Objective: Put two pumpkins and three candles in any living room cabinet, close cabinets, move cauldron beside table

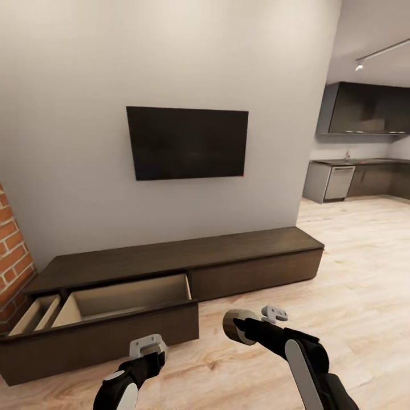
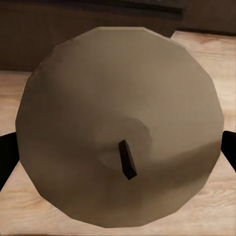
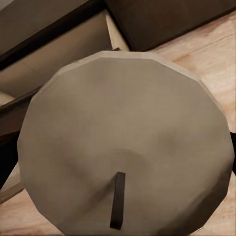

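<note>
My right gripper [image 1: 242, 327] is shut on a beige candle [image 1: 236, 326] and holds it above the floor in front of the cabinet [image 1: 171, 256]. That candle's top and dark wick [image 3: 117, 199] show close up in the right wrist view. My left gripper [image 1: 149, 354] is shut on another candle [image 2: 118, 123], whose top shows between the black fingers [image 2: 6, 157]. It hangs just before the cabinet's open drawer [image 1: 131, 299], whose tan inside looks bare. The same drawer [image 1: 37, 313] has narrow compartments at the far left. The pumpkins, cauldron and table are out of view.
A black TV [image 1: 188, 142] hangs on the grey wall above the cabinet. A brick fireplace [image 1: 11, 250] borders the cabinet's left end. Light wood floor [image 1: 353, 267] runs right toward a dark kitchen [image 1: 364, 171].
</note>
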Available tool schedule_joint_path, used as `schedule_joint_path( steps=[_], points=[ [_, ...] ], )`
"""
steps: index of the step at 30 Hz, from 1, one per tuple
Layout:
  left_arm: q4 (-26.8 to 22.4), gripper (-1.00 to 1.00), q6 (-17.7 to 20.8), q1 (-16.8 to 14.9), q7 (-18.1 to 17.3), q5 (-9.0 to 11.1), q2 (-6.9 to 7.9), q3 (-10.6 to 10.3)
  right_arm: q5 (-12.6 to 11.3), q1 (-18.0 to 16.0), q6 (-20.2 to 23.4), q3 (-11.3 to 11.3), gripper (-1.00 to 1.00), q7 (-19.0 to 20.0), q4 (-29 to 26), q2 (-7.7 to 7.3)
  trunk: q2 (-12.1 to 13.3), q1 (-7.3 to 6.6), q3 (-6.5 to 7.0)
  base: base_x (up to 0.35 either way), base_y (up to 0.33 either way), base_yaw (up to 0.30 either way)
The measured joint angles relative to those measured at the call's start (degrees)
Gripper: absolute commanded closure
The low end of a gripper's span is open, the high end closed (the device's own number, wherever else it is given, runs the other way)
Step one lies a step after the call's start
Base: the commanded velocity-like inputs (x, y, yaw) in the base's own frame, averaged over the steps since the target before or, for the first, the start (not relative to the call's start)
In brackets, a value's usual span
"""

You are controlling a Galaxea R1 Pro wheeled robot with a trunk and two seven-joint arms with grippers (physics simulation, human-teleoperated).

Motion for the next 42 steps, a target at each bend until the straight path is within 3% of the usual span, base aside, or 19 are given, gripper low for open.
schedule_joint_path(
  steps=[14,42],
  points=[
    [-0.01,1.0,0.01,-0.01,0.11,-0.01,-0.01,0.0,0.05,-0.01,-0.01,0.12,1.0,0.03,0.0,-0.06,0.0,-0.02,0.0,0.07,0.079,0.256],
    [-0.05,1.0,0.0,-0.02,-0.54,0.3,0.02,-0.01,-0.08,0.01,-0.02,0.09,1.0,-0.07,-0.37,0.04,0.0,-0.02,0.0,0.083,0.115,0.008]
  ],
)
